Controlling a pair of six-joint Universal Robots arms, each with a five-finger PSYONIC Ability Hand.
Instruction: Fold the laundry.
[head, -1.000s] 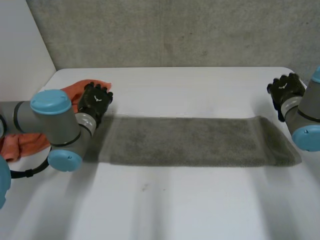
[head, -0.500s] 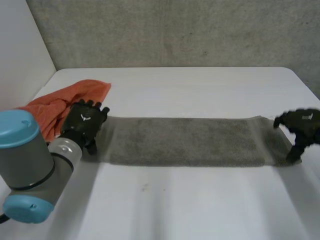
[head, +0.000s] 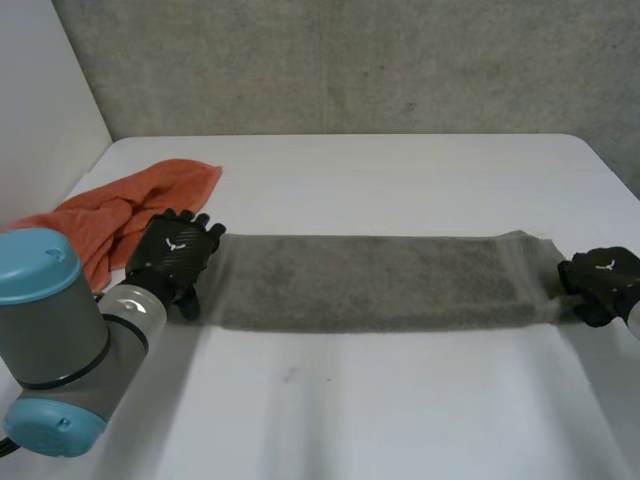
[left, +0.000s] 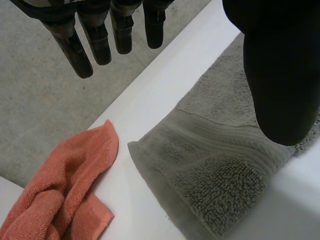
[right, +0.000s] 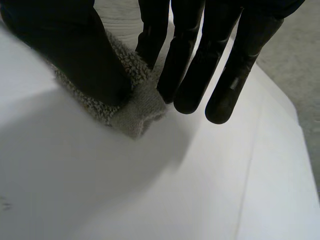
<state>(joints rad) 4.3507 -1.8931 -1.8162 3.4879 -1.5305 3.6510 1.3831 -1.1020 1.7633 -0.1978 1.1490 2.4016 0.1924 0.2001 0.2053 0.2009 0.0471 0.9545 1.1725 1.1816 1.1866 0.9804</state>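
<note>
A long grey towel (head: 370, 282) lies flat across the white table (head: 400, 410), stretched from left to right. My left hand (head: 175, 255) hovers over its left end with straight, spread fingers (left: 97, 37), its thumb above the towel's short edge (left: 220, 170) and holding nothing. My right hand (head: 603, 283) is at the towel's right end. There its thumb (right: 75, 55) and fingers pinch the near right corner (right: 135, 112), which bunches up between them.
A crumpled orange towel (head: 110, 220) lies at the table's left edge, just beyond my left hand (left: 65, 190). A grey wall shows past the table's far edge. Bare tabletop stretches in front of the grey towel.
My right hand came down from the far right onto the towel's right end and closed on its near corner. My left arm swung forward; its hand settled at the towel's left end.
</note>
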